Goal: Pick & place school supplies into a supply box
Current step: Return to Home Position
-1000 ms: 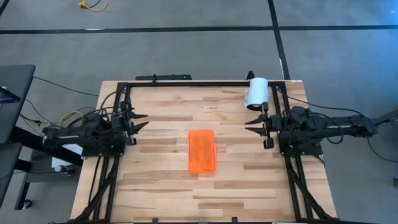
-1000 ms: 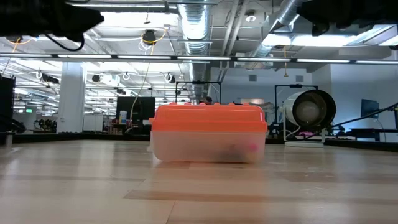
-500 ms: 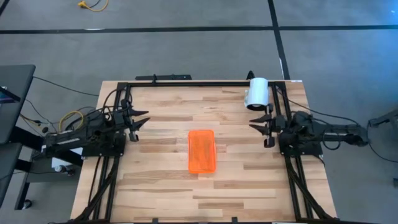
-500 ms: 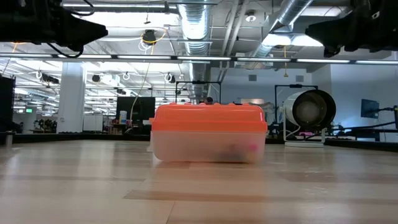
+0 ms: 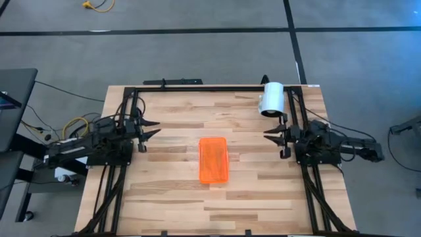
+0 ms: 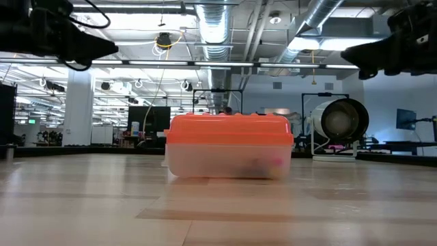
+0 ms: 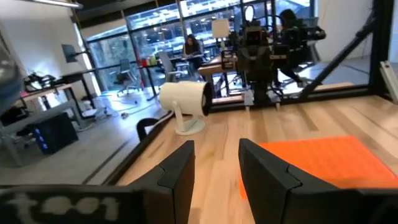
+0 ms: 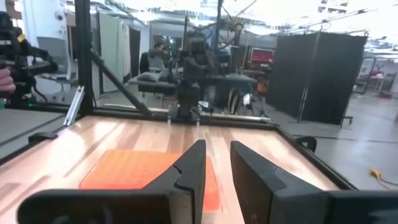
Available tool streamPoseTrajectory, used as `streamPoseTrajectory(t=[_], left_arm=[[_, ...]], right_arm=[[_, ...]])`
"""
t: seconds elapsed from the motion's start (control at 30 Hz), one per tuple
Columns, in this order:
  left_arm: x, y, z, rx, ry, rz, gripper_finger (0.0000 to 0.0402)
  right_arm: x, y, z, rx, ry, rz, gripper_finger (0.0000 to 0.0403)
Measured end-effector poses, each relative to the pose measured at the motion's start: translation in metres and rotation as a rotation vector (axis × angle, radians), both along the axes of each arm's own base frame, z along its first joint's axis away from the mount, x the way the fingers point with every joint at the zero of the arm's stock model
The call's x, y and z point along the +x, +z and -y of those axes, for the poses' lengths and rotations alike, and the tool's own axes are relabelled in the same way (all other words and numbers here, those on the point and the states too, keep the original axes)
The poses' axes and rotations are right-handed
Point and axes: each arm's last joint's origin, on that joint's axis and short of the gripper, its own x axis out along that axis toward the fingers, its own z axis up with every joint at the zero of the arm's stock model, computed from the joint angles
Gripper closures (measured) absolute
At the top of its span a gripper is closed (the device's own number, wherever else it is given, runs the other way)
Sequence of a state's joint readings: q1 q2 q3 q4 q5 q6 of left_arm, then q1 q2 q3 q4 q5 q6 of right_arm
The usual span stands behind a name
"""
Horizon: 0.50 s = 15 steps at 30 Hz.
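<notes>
The supply box (image 5: pixel 213 160), a clear base under a ribbed orange lid, lies shut on the middle of the wooden table; it also shows in the low view (image 6: pixel 229 147). The school supplies are hidden, apart from dim dark and pink shapes behind the clear base (image 6: pixel 263 164). My left gripper (image 5: pixel 154 128) hovers open at the table's left side, pointing level at the box, well short of it. My right gripper (image 5: pixel 267 132) hovers open with a narrower gap at the right side, facing the box (image 8: pixel 137 171) and also apart from it.
A white cylinder (image 5: pixel 271 99) on a small stand sits at the far right corner, just beyond my right gripper. Black frame rails (image 5: pixel 197 87) run along the far, left and right edges. Bare wood surrounds the box. People sit in the room beyond (image 7: pixel 191 46).
My right gripper has sunk and drawn back toward the table's right edge, staying level and open. My left gripper has sunk a little. The supply box has kept still.
</notes>
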<state>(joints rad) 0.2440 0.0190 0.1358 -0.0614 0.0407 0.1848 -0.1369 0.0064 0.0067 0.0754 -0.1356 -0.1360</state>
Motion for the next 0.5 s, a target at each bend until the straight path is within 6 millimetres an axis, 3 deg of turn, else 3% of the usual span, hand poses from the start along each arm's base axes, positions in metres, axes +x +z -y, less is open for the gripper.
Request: streamPoseTrajectory(t=[0.23, 0.5], left_arm=[[0.008, -0.025, -0.001, 0.011, -0.026, 0.053, 0.0285], [0.008, -0.026, -0.001, -0.005, -0.034, 0.049, 0.0285]], right_arm=[[0.0, 0.003, -0.005, -0.033, 0.043, 0.037, 0.0333], [0.0, 0.001, -0.005, -0.029, 0.048, 0.009, 0.0333]])
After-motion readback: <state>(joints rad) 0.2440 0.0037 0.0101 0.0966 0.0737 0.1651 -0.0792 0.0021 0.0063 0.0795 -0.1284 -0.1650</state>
